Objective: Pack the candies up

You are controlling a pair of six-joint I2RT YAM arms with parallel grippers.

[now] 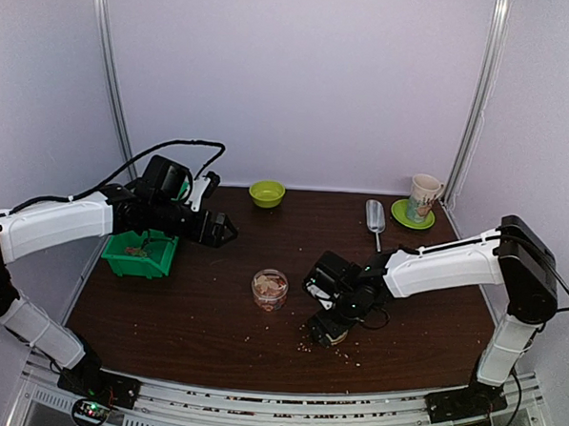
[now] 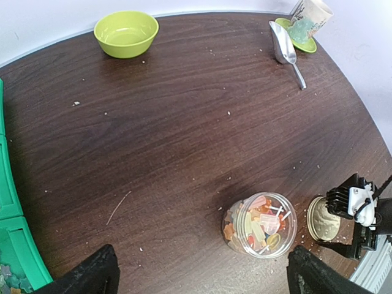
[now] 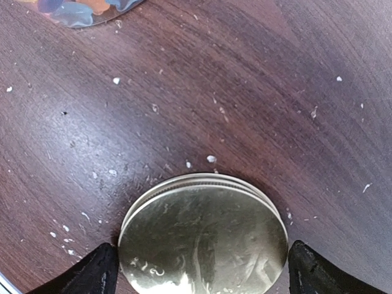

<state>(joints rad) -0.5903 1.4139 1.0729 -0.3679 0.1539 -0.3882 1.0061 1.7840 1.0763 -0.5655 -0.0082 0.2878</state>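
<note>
While bent low, right arm: right gripper (image 3: pixel 202 269) spread astride gold lid (image 3: pixel 205 233).
Left arm: raised, left gripper (image 2: pixel 202 274) spread, empty.
Count: one jar (image 2: pixel 293 217), candies (image 2: pixel 260 225) inside.

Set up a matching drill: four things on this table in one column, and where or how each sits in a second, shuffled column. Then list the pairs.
Column one
1. bowl
2. scoop
3. jar
4. lid

Column two
A. flat on the table between the right tool's fingers
B. holds the candies, top uncovered
C. empty, near the far edge
D. lying beside the green saucer

Pairs: 1-C, 2-D, 3-B, 4-A
</note>
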